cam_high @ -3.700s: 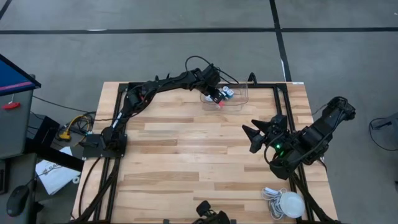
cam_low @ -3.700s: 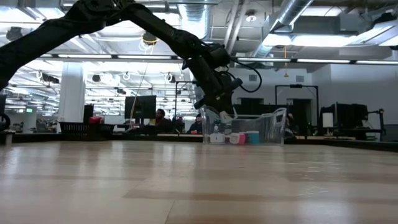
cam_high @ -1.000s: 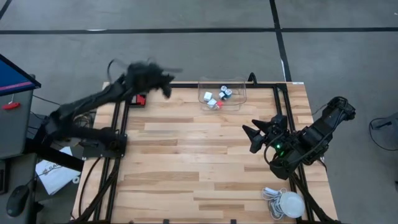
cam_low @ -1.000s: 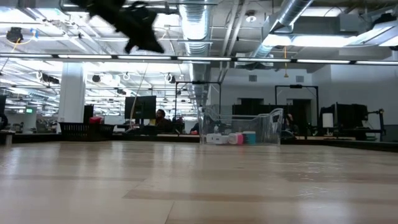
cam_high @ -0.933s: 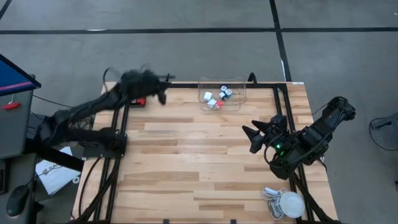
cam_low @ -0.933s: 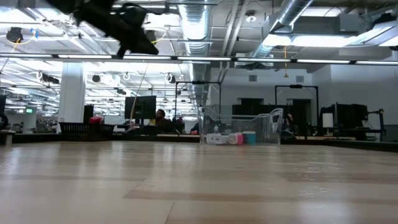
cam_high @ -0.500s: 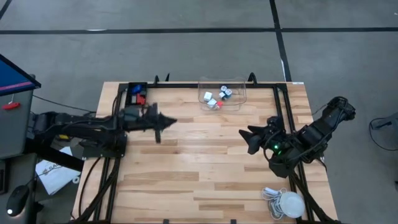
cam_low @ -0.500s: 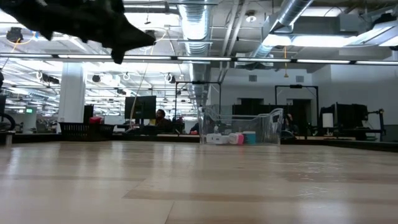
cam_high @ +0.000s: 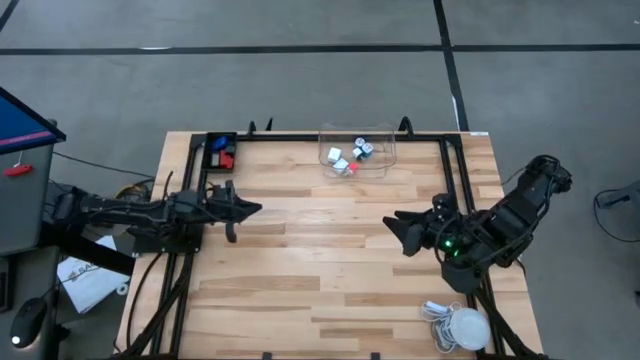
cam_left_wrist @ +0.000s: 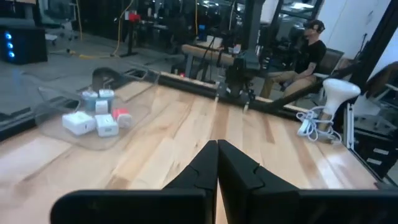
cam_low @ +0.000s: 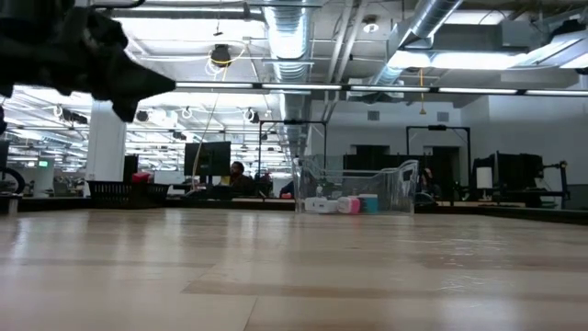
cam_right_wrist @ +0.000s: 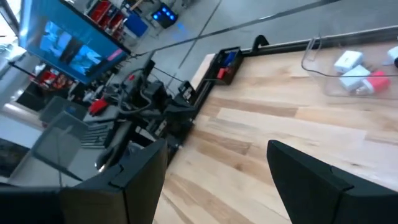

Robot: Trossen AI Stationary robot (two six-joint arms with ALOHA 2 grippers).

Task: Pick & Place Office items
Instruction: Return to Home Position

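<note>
Inventory, left to right, positions taken from the transparent bin [cam_high: 388, 164].

1. Small black tray [cam_high: 219, 152]: well left of the bin, along the same far edge of the worktop [cam_high: 320, 280]. Blue and red pieces inside, too small to identify.
2. Left gripper [cam_high: 250, 209]: left of the bin and nearer the front. Over the bin seconds ago, now withdrawn and folded low toward its base. Jaws closed tip to tip, holding nothing.
3. Transparent bin: unmoved. Contains the office items [cam_high: 350, 158], namely white blocks, one pink-red and one with blue, clustered together. Nothing loose on the bare boards around it.
4. Right gripper [cam_high: 398, 232]: right of the bin and nearer the front, shifted only slightly. Jaws spread wide, empty.
5. White bulb [cam_high: 466, 326] with coiled cable: far right of the bin, at the front corner. Untouched.

Assessment: placing judged complete. Remaining work apparently only settling both arms at rest.
</note>
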